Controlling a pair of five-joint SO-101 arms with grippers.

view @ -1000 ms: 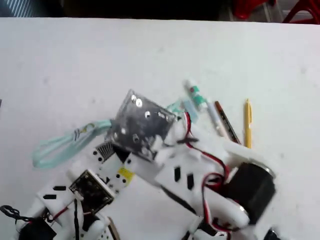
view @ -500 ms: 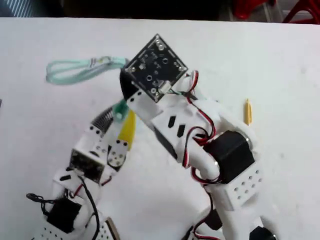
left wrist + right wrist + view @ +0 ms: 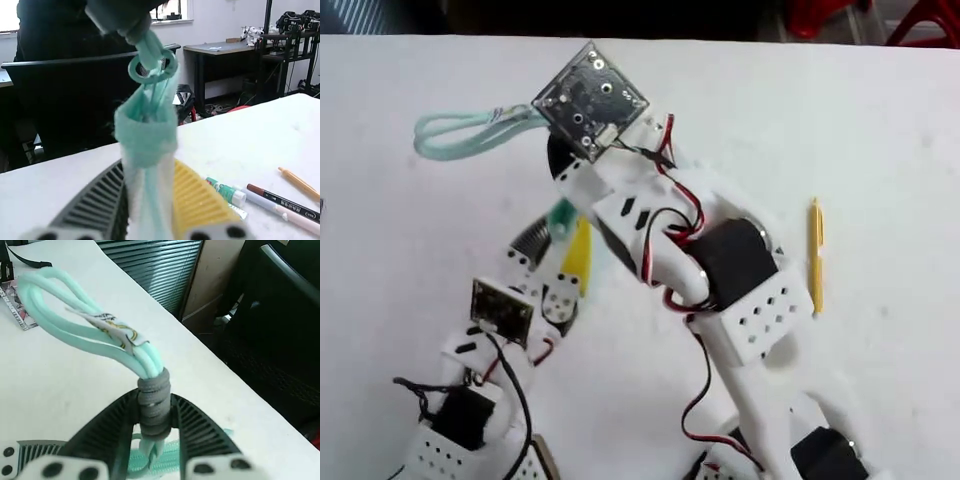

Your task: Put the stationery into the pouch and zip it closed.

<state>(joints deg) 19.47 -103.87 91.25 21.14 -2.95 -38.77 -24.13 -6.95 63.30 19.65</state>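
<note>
The teal pouch (image 3: 147,150) hangs stretched between both grippers above the white table. My left gripper (image 3: 147,170), with one grey and one yellow finger, is shut on the pouch's lower end; it also shows in the high view (image 3: 567,245). My right gripper (image 3: 154,405) is shut on the grey band of the pouch's teal strap loop (image 3: 85,325), which lies out at the far left (image 3: 470,130). A ring pull (image 3: 150,65) sits at the pouch's top. A green-and-white tube (image 3: 225,191), a brown marker (image 3: 282,202), a white pen (image 3: 280,215) and a yellow pen (image 3: 815,255) lie on the table.
The right arm (image 3: 720,270) stretches across the table's middle and covers most of the stationery in the high view. A black chair (image 3: 75,100) stands beyond the far table edge. A printed card (image 3: 12,302) lies near the strap's end.
The right arm swung toward the far side, carrying the strap loop from the left middle to the far left. The pouch rose off the table, and the left gripper shifted along with it.
</note>
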